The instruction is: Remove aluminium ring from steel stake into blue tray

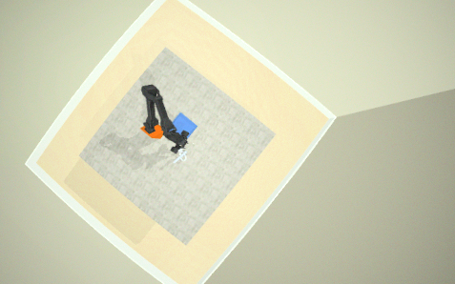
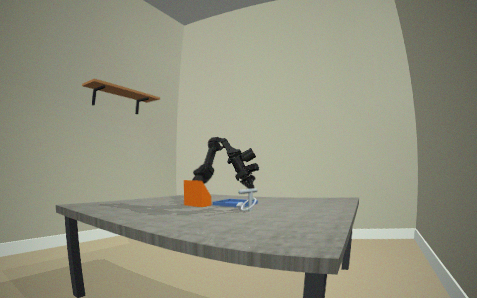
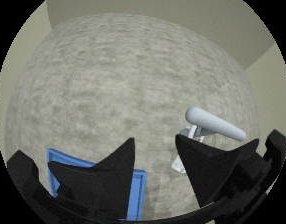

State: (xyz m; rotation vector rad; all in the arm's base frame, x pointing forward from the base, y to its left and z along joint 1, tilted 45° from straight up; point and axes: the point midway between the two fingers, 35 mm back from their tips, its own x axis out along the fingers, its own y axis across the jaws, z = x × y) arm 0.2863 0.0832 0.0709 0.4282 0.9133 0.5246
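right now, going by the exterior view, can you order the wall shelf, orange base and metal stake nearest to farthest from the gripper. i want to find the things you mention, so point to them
1. Metal stake (image 1: 182, 154) (image 2: 248, 191) (image 3: 216, 123): just below the fingertips
2. Orange base (image 1: 157, 133) (image 2: 196, 195): picture-left, under the arm
3. Wall shelf (image 2: 121, 91): high on the left wall

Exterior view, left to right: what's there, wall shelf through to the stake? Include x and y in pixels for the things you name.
Wooden wall shelf (image 2: 121, 90) → orange base block (image 2: 197, 194) → steel stake with cross-bar (image 1: 181, 154) (image 2: 248, 191) (image 3: 216, 124). Blue tray left out: it overlaps the stake.
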